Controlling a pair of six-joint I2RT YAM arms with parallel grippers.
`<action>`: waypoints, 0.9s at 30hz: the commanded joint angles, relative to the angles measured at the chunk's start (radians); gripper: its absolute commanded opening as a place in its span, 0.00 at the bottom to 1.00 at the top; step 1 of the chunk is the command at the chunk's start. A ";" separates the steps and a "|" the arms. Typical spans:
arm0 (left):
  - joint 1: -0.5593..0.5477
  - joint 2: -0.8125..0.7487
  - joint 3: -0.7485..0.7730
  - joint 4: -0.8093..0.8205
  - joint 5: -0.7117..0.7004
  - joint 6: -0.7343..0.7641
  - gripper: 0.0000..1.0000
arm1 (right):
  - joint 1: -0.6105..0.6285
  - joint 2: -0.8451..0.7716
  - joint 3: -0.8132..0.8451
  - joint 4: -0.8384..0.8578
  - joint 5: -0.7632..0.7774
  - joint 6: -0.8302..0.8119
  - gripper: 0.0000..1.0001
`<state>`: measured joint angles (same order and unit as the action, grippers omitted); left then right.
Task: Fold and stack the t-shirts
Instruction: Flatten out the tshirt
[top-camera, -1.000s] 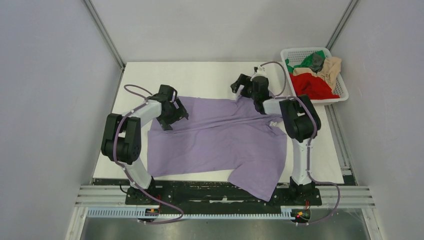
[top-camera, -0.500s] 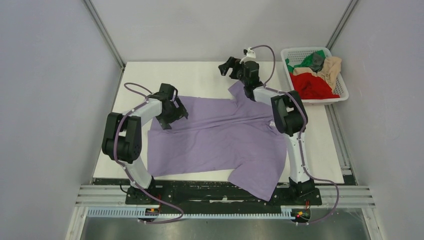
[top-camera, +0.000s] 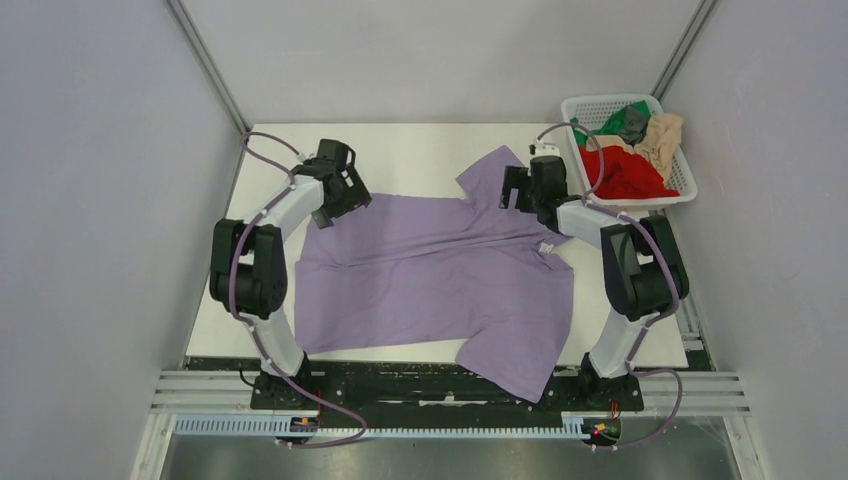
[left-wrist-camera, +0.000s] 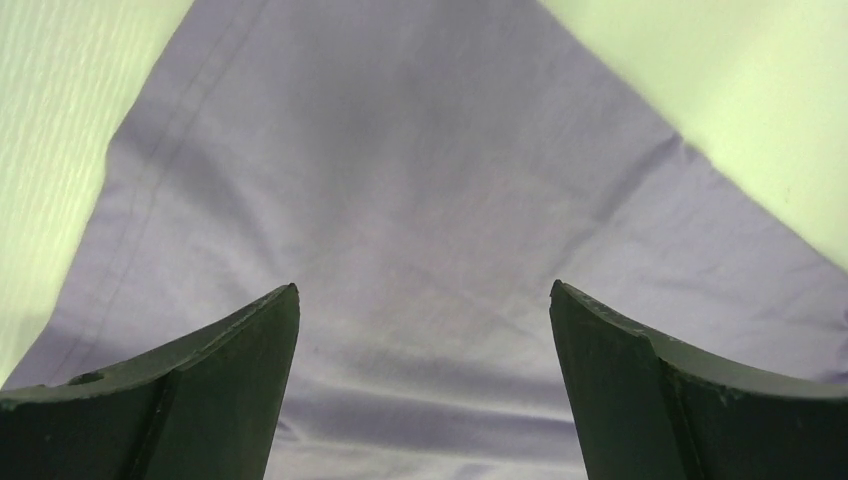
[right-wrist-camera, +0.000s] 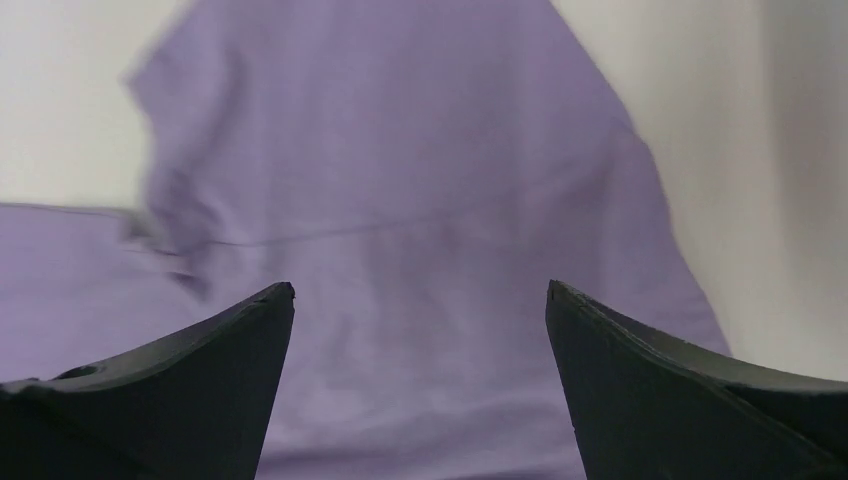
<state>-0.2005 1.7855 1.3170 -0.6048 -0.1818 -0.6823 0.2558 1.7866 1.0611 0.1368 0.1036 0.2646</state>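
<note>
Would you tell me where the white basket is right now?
In the top view, the white basket sits by the far right corner of the table, to the right of the right gripper, which hovers over the lavender t-shirt.

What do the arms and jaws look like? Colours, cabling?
Both alike: left arm and right arm have white links, bulky black joints and black wrist heads. A thin mauve cable loops along each from the base. The jaws are two matte black blades, curved and tapering to a point.
</note>
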 joint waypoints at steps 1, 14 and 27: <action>-0.002 0.126 0.092 -0.002 0.007 0.055 1.00 | -0.035 0.058 0.006 -0.132 0.038 -0.031 0.98; 0.096 0.495 0.430 -0.055 0.087 0.080 0.98 | -0.094 0.316 0.258 -0.208 0.026 -0.049 0.98; 0.141 0.766 0.881 -0.153 0.158 0.020 1.00 | -0.134 0.672 0.807 -0.312 -0.059 -0.028 0.98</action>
<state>-0.0906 2.4409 2.1345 -0.7589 -0.0959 -0.6353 0.1345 2.3295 1.7336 -0.0967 0.1173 0.2081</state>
